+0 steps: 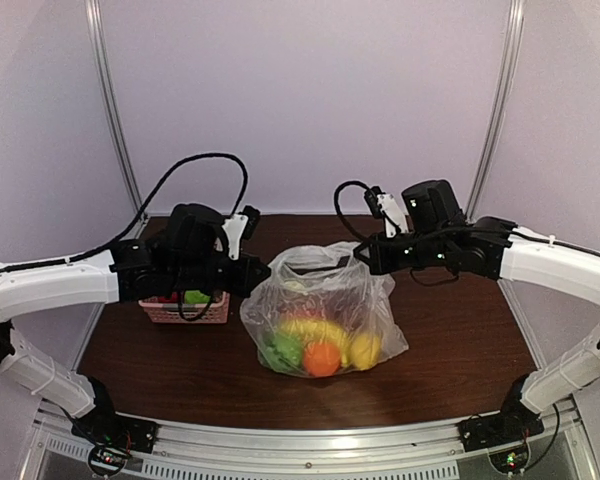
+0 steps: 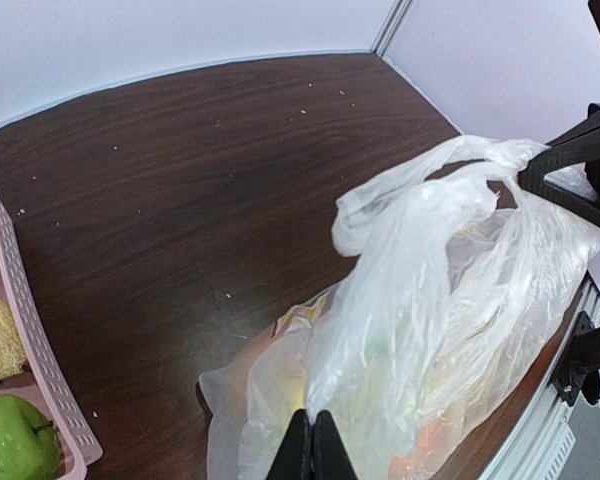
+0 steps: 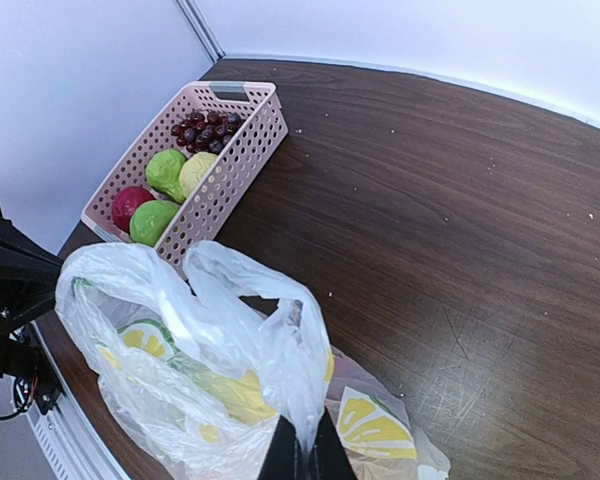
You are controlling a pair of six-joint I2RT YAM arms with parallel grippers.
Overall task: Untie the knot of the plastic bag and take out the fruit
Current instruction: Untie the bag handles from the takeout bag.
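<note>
The clear plastic bag stands on the middle of the table, its top film stretched between both grippers. My left gripper is shut on the bag's left film, fingertips pressed together. My right gripper is shut on a strand of the right film. A small twisted bunch of film sits at the right gripper's fingertip; I cannot tell whether it is the knot. Fruit shows through the bag: an orange, a long yellow one and a green one.
A pink slotted basket stands left of the bag, under my left arm. In the right wrist view the basket holds dark grapes, light green fruits and a red one. The table's metal front rail runs along the near edge.
</note>
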